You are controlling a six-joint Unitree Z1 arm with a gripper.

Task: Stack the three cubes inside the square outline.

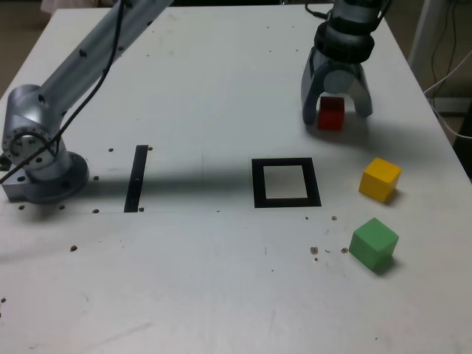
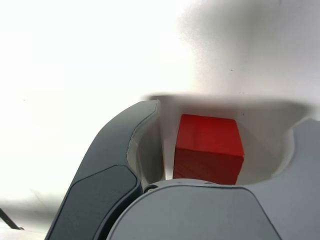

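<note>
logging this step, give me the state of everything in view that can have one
end effector: open, jaws around red cube, not gripping
red cube: on table, between jaws
yellow cube: on table, ungripped
green cube: on table, ungripped
square outline: empty

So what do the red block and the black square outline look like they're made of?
The red block: painted wood or plastic, hard to say which; its flat, even colour and crisp edges suggest a solid, mostly matte piece. The square outline: probably matte tape or printed card, since it lies flat on the table with no visible thickness.
</note>
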